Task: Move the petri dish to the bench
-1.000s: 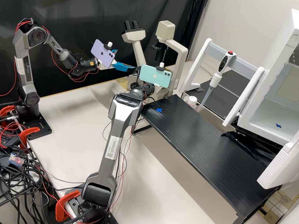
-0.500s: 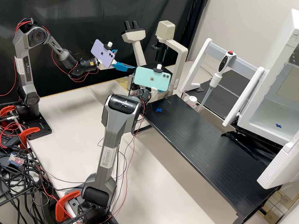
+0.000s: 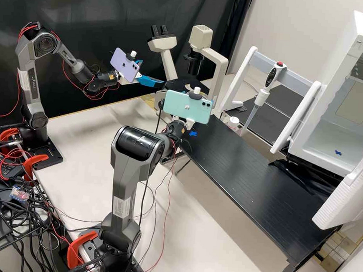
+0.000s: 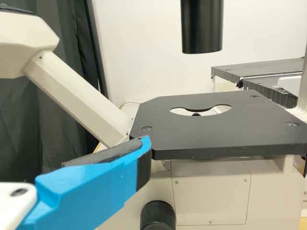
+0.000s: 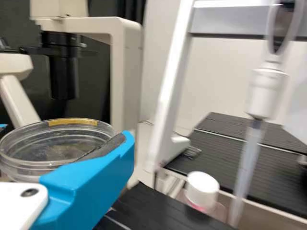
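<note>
Right wrist view: the right gripper (image 3: 189, 123), closed, clasps a clear, round petri dish (image 5: 43, 146), its rim yellow-striped; the left gripper (image 3: 153, 72) gapes empty.

1. The left arm (image 3: 30, 80) stands tall, bent at its high elbow, its forearm sloping down to the wrist (image 3: 105, 79).
2. At its end, the left pincer (image 3: 153, 72) hangs in the air with its two blue fingers (image 4: 86, 184) spread apart.
3. The right arm (image 3: 129, 174), nearer me, rises steeply and folds at the top.
4. Beyond that bend, the right pincer (image 3: 189, 123) is held up off the worktop, clamped on its load.
</note>
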